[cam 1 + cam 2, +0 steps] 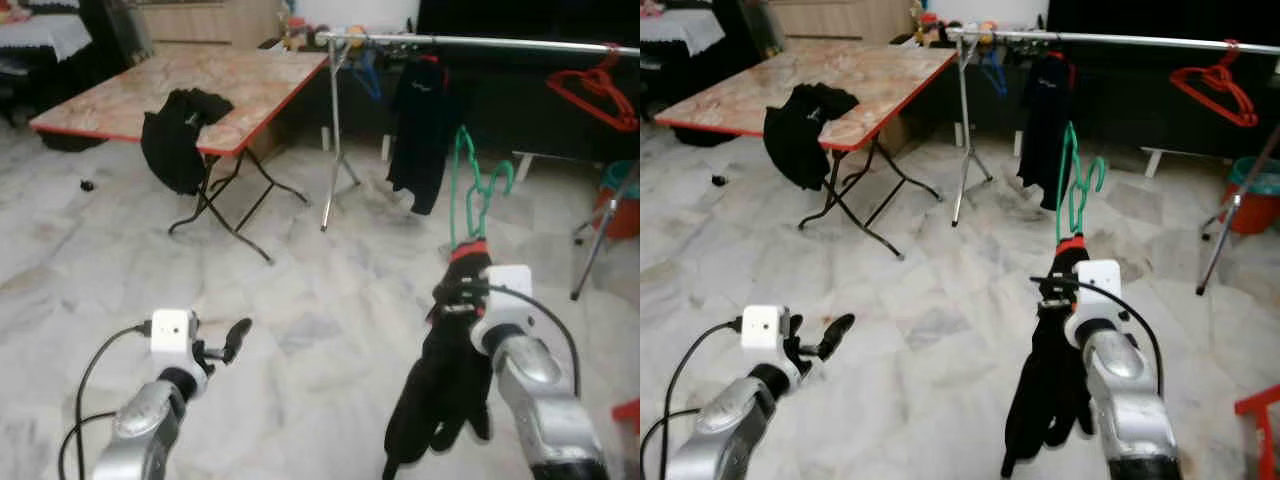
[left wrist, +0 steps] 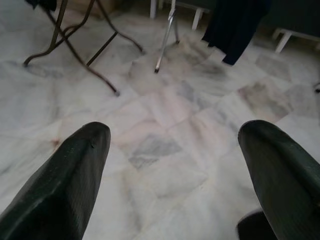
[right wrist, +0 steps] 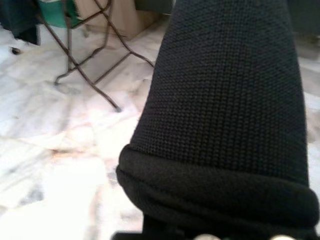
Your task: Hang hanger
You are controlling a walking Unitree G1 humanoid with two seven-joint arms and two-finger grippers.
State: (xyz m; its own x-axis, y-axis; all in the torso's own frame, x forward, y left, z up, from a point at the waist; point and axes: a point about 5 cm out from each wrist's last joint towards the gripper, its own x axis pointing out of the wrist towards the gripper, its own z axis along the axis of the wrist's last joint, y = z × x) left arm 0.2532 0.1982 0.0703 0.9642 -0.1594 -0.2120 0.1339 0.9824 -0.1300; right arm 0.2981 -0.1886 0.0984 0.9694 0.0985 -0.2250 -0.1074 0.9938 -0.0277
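Note:
A green hanger stands upright out of my right gripper, which is shut on its lower part. A black garment hangs from the hanger and drapes over the gripper; in the right wrist view this black cloth sits close to the lens. The silver clothes rail runs across the back right, well beyond and above the hanger. My left gripper is held high over the floor at the left, open and empty, with its fingers wide apart.
On the rail hang a black shirt and a red hanger. A folding table stands at the back left with a black garment draped over its edge. An orange bucket sits far right. Marble floor lies between.

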